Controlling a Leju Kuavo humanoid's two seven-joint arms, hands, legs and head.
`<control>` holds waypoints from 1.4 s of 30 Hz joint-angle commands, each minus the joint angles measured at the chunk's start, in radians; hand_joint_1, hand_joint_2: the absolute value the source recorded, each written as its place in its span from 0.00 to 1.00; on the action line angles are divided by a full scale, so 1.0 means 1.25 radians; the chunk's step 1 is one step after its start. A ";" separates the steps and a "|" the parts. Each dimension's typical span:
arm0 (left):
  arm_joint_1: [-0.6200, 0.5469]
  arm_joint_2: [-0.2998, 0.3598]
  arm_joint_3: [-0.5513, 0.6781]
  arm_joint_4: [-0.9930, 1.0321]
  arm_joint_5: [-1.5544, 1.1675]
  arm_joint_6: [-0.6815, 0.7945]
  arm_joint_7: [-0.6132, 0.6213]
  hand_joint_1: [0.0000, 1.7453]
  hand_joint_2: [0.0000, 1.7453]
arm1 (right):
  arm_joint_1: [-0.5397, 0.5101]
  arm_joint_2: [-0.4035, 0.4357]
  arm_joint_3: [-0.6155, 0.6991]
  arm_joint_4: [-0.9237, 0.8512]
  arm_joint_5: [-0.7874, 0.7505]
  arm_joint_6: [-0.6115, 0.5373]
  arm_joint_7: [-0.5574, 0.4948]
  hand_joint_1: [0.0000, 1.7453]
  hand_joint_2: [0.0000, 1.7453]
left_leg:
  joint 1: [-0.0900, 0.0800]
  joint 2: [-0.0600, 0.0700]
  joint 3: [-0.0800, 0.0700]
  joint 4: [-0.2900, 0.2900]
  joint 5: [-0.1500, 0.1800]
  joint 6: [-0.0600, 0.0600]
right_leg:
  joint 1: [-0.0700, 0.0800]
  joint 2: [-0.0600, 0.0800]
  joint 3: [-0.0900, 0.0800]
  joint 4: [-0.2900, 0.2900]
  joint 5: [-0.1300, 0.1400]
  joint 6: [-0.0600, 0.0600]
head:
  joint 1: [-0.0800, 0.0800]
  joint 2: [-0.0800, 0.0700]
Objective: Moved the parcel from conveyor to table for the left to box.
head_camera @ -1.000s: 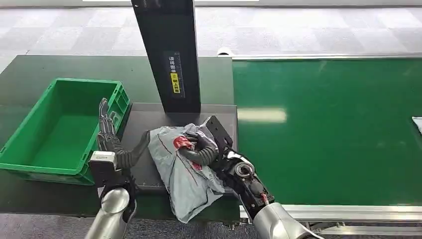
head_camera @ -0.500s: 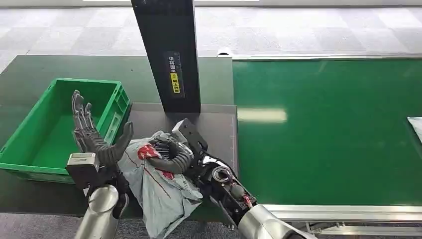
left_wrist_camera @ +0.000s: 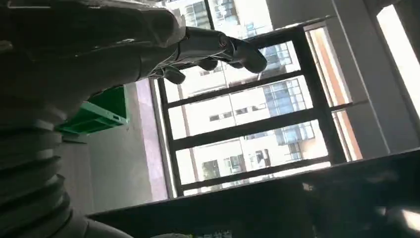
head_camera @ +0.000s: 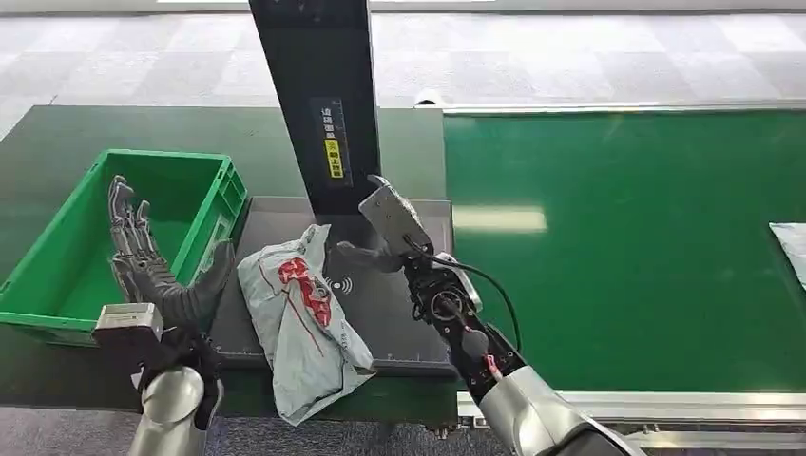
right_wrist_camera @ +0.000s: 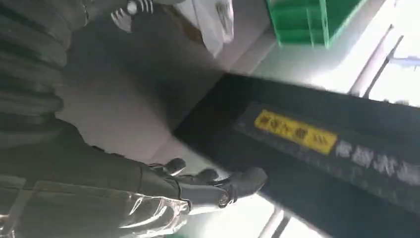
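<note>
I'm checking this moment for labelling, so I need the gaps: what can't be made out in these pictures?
- Parcel: its underside and any address label are hidden, head view; its lower end hangs past the table edge.
- Black post: top cut off by the picture's edge; label print too small to read.
- Second parcel on the conveyor: cut off at the right edge.
- Right wrist view: yellow label blurred.

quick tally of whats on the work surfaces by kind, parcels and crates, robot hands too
Grey plastic mailer parcels: 2, one with red print on the dark pad, one at the conveyor's far right edge.
Green plastic crates: 1.
Robot hands: 2, left hand, right hand, both holding nothing.
Total: 5.
</note>
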 commanded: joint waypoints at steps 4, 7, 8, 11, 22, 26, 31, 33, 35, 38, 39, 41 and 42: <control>-0.049 -0.014 -0.026 0.152 -0.043 -0.083 0.044 0.00 1.00 | 0.131 -0.094 -0.273 -0.303 0.145 -0.050 0.058 0.00 1.00 | 0.000 -0.005 0.000 -0.001 0.001 0.000 | 0.000 -0.005 0.003 -0.001 0.000 0.001 | 0.001 0.000; -0.049 -0.013 -0.028 0.160 -0.044 -0.096 0.050 0.00 1.00 | 0.147 -0.086 -0.310 -0.315 0.170 -0.094 0.047 0.00 1.00 | -0.001 -0.002 0.000 -0.001 0.001 0.000 | -0.001 -0.003 0.002 -0.001 0.000 0.001 | 0.000 0.000; -0.050 -0.014 -0.030 0.171 -0.043 -0.098 0.050 0.00 1.00 | 0.164 -0.091 -0.326 -0.337 0.172 -0.094 0.045 0.00 1.00 | 0.000 -0.002 0.000 -0.001 0.001 0.000 | -0.001 -0.003 0.002 -0.001 0.000 0.001 | 0.000 0.000; -0.061 -0.001 -0.052 0.205 -0.051 -0.132 0.056 0.00 1.00 | 0.218 -0.100 -0.361 -0.423 0.198 -0.131 0.019 0.00 1.00 | 0.000 -0.004 0.001 -0.001 0.001 -0.001 | 0.000 -0.005 0.002 -0.001 0.000 0.001 | 0.000 0.000; -0.241 -0.012 -0.174 0.739 -0.442 -0.325 0.251 0.00 1.00 | 0.470 -0.056 -0.457 -0.899 0.222 -0.265 -0.133 0.00 1.00 | -0.001 -0.005 0.000 -0.001 0.001 0.000 | -0.001 -0.005 0.002 -0.001 -0.001 0.001 | 0.000 0.000; -0.297 0.007 -0.149 0.908 -0.502 -0.281 0.313 0.00 1.00 | 0.522 -0.049 -0.493 -0.932 0.215 -0.269 -0.163 0.00 1.00 | -0.001 -0.005 0.002 -0.002 0.000 -0.001 | -0.001 -0.005 0.004 -0.002 0.000 0.001 | 0.000 0.000; -0.284 0.042 -0.105 0.890 -0.521 -0.271 0.334 0.00 1.00 | 0.561 -0.063 -0.477 -0.912 0.174 -0.260 -0.208 0.00 1.00 | -0.001 0.000 0.010 -0.004 -0.001 -0.001 | -0.001 0.001 0.011 -0.003 0.000 0.001 | 0.000 0.000; -0.284 0.042 -0.105 0.890 -0.521 -0.271 0.334 0.00 1.00 | 0.561 -0.063 -0.477 -0.912 0.174 -0.260 -0.208 0.00 1.00 | -0.001 0.002 0.012 -0.005 -0.003 -0.003 | -0.001 0.003 0.013 -0.003 0.000 0.000 | 0.000 0.000; -0.264 0.049 -0.082 0.858 -0.542 -0.265 0.355 0.00 1.00 | 0.559 -0.072 -0.462 -0.907 0.165 -0.259 -0.216 0.00 1.00 | -0.001 0.001 0.016 -0.002 -0.008 -0.002 | 0.000 0.001 0.018 -0.001 -0.002 -0.001 | 0.000 0.000; -0.242 0.064 -0.053 0.827 -0.559 -0.269 0.360 0.00 1.00 | 0.555 -0.075 -0.453 -0.901 0.161 -0.261 -0.217 0.00 1.00 | -0.001 0.001 0.020 -0.002 -0.011 -0.003 | 0.000 0.001 0.020 0.001 -0.004 -0.002 | 0.000 0.000; -0.242 0.064 -0.053 0.827 -0.559 -0.269 0.360 0.00 1.00 | 0.555 -0.075 -0.453 -0.901 0.161 -0.261 -0.217 0.00 1.00 | -0.001 0.005 0.009 -0.007 -0.003 -0.005 | -0.001 0.005 0.007 -0.001 0.003 -0.002 | 0.000 0.000; -0.235 0.064 -0.034 0.816 -0.558 -0.254 0.362 0.00 1.00 | 0.552 -0.081 -0.448 -0.898 0.154 -0.252 -0.212 0.00 1.00 | 0.000 0.002 0.015 -0.001 -0.011 -0.005 | 0.000 0.002 0.018 0.004 -0.006 -0.005 | 0.000 0.000; -0.223 0.068 -0.015 0.800 -0.562 -0.244 0.364 0.00 1.00 | 0.548 -0.084 -0.445 -0.894 0.147 -0.245 -0.209 0.00 1.00 | -0.001 0.006 0.003 -0.004 -0.005 -0.006 | 0.000 0.006 0.003 0.003 0.001 -0.004 | 0.001 0.000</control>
